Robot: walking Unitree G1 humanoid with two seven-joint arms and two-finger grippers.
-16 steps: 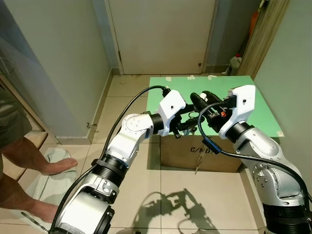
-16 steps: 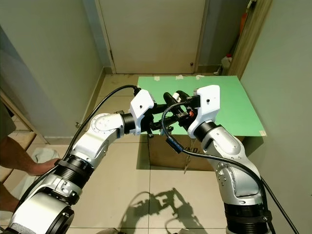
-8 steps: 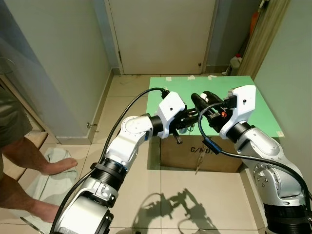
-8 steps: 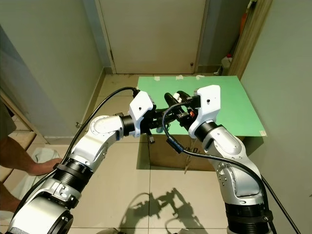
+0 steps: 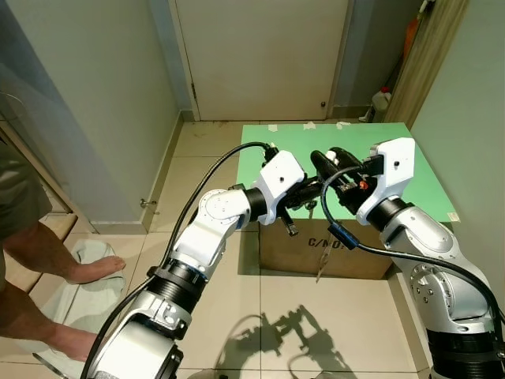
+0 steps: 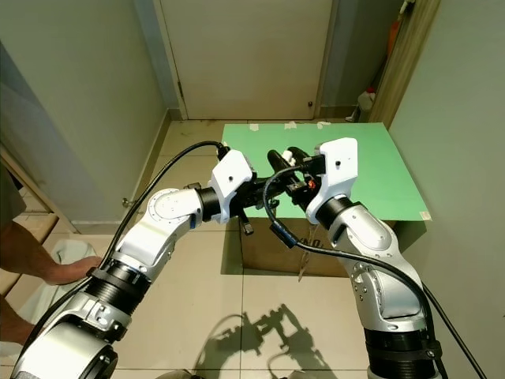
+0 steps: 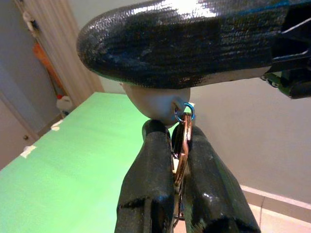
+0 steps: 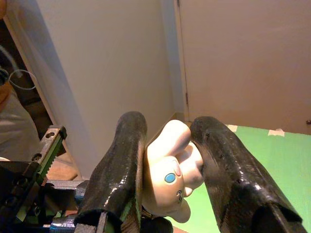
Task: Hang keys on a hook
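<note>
Left gripper [image 7: 175,145]: fingers pinched on the keys [image 7: 181,145], whose blue ring [image 7: 184,112] meets the hook [image 7: 155,103]. Right gripper [image 8: 167,145]: fingers clamped on that cream hook, above the green board [image 5: 410,170] on the cardboard box [image 5: 331,251].

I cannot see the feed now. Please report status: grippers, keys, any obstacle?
Left gripper shut on keys, ring at hook. Right gripper shut on hook, above green board. Person's foot at far left, not in the way.
</note>
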